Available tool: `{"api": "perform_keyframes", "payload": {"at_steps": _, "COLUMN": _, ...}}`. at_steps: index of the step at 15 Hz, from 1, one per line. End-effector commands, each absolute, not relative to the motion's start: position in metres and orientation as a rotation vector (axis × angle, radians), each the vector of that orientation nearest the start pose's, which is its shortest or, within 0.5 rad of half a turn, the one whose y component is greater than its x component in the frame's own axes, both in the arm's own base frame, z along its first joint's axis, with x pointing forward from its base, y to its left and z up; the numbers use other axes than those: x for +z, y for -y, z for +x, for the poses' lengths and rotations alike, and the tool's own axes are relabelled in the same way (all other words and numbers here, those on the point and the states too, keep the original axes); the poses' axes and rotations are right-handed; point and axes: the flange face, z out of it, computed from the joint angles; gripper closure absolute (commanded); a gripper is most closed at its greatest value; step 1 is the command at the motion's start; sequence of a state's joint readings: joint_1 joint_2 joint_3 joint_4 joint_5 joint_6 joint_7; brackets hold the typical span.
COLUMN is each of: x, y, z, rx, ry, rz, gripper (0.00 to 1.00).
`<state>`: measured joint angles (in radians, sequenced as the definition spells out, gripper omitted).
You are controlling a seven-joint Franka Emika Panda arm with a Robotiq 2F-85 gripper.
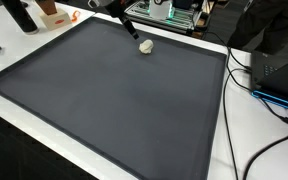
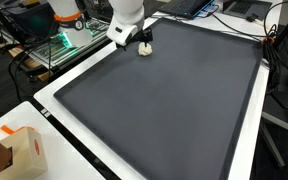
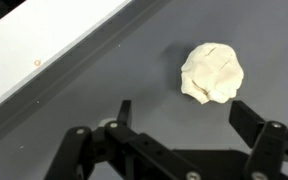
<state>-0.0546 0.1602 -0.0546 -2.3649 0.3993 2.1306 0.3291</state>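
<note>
A small crumpled white lump (image 3: 213, 73) lies on the dark grey mat (image 3: 104, 90), near the mat's far edge. It also shows as the white lump (image 1: 146, 45) and the white lump (image 2: 145, 48) in both exterior views. My gripper (image 3: 186, 112) hovers just above and beside it, its two black fingers (image 3: 249, 122) spread wide with nothing between them. In the wrist view the lump sits just beyond the fingertips, closer to the right one. The gripper (image 1: 132, 32) hangs from the white arm (image 2: 127, 15) over the mat's far edge.
The grey mat (image 1: 114, 100) covers most of the white table (image 3: 34, 45). Black cables (image 1: 246, 90) and a dark laptop (image 1: 279, 65) lie along one side. A pale wooden box (image 2: 19, 152) stands at a table corner. Shelving with equipment (image 2: 44, 40) is behind.
</note>
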Motion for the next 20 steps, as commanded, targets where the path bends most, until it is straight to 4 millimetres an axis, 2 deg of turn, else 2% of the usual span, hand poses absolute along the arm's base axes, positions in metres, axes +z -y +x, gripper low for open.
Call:
{"api": "perform_keyframes", "payload": {"at_steps": 1, "x": 0.245, "y": 0.030, "z": 0.468, "rx": 0.618, "ry": -1.141, "rz": -2.692, "gripper": 0.00}}
{"api": "perform_keyframes", "payload": {"at_steps": 5, "x": 0.253, "y": 0.017, "z": 0.481, "rx": 0.626, "ry": -1.183, "rz": -2.808, "gripper": 0.00}}
{"api": "perform_keyframes", "payload": {"at_steps": 11, "x": 0.262, "y": -0.021, "z": 0.500, "rx": 0.635, "ry": -1.117, "rz": -3.013, "gripper": 0.00}}
{"api": "perform_keyframes", "payload": {"at_steps": 17, "x": 0.257, "y": -0.065, "z": 0.516, "rx": 0.636, "ry": -0.927, "rz": -3.227, "gripper": 0.00}}
{"api": "perform_keyframes", "payload": {"at_steps": 20, "x": 0.248, "y": -0.098, "z": 0.523, "rx": 0.636, "ry": -0.762, "rz": -3.331, "gripper": 0.00}}
